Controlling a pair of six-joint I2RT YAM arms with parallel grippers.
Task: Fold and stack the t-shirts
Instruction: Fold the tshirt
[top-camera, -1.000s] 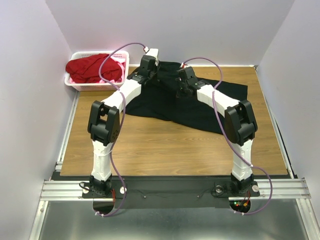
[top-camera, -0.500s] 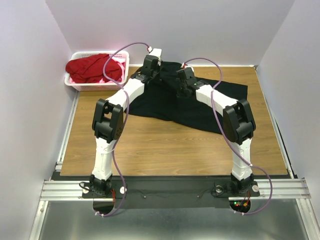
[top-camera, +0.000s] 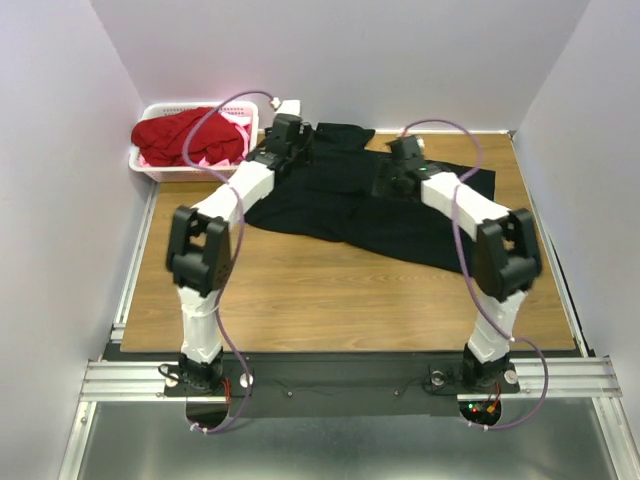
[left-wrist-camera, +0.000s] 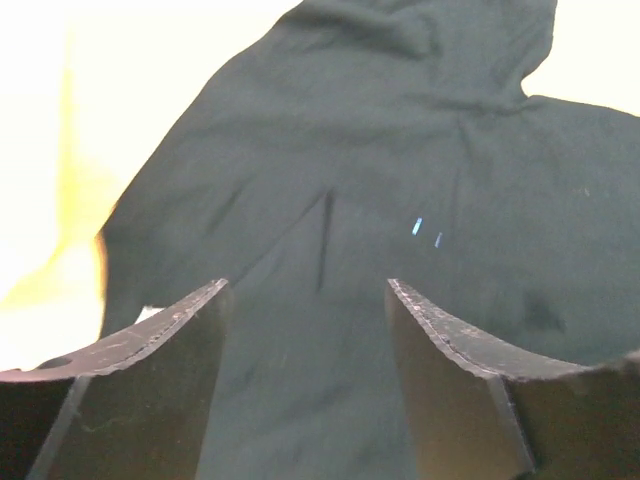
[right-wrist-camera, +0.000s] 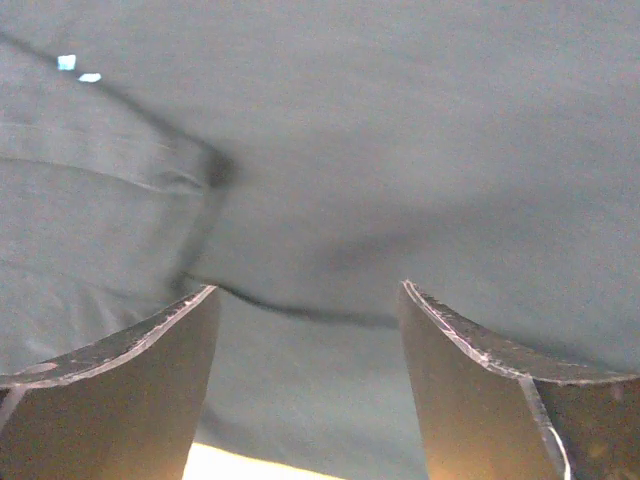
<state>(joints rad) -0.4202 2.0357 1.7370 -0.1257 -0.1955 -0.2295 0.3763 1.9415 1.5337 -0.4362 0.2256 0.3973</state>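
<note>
From above, the left arm (top-camera: 235, 195) and right arm (top-camera: 455, 205) hide parts of the black t-shirt (top-camera: 400, 228). A pink t-shirt (top-camera: 224, 147) lies mostly buried under the red t-shirt (top-camera: 178, 135). Both wrist views crop the black cloth, and its logo (left-wrist-camera: 418, 226) shows only as blurred flecks.

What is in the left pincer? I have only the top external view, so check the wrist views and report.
Observer: Nothing. The left pincer stands open over the black t-shirt, with no cloth between its fingers.
Operator: Now report the right one.
Observer: The right pincer is open and empty too, over a dark crease in the shirt.
Operator: Find the logo.
Observer: Small light-blue logo marks show on the shirt ahead of the left pincer.
</note>
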